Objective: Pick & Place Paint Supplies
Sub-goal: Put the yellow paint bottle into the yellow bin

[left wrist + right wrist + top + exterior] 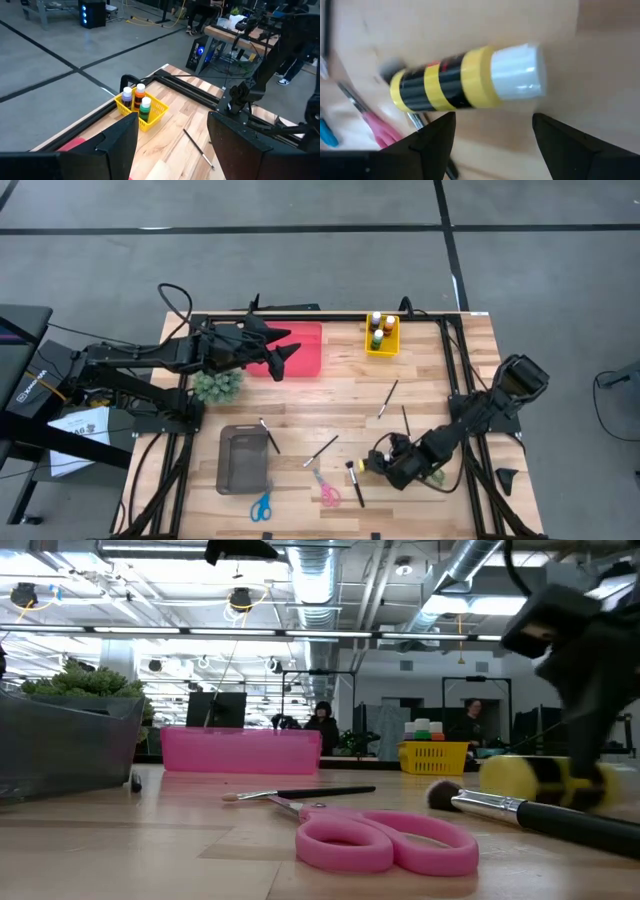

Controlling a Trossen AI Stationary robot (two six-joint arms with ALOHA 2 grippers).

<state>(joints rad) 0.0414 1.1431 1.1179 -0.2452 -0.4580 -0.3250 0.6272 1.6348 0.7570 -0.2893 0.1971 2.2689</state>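
Right wrist view shows the right gripper (pixel 492 132) with its fingers (pixel 432 137) apart and nothing clamped between them. Just beyond the fingertips lies a yellow-and-black paint bottle (pixel 465 80) on its side on the wooden desk (pixel 600 60), its white cap pointing away from a pair of pink scissors (pixel 377 127) that shows past the bottle's other end. Whether the fingers touch the bottle cannot be told. In the high view this gripper (pixel 392 468) sits low over the near right part of the desk, with a broad dark-handled brush (pixel 354 483) just beside it and the pink scissors beyond that brush.

Left gripper (pixel 283 358) hangs above a pink tray (pixel 305 340) at the far side of the desk, fingers (pixel 122 142) likewise apart and empty. Ahead of these fingers, in the left wrist view, stands a yellow basket (pixel 155 110) holding three upright paint bottles (pixel 139 97) with purple, orange and green contents. A thin paintbrush (pixel 197 147) lies on the bare wood between the basket and the fingers. Beside the left arm sits a fuzzy green tuft (pixel 218 386).

Farther out from both grippers, a grey bin (pixel 243 460) rests on the near left of the desk with a thin brush (pixel 269 435) leaning on its corner, blue scissors (pixel 261 506) lie at the near edge, and two more thin brushes (pixel 387 399) lie loose mid-desk.
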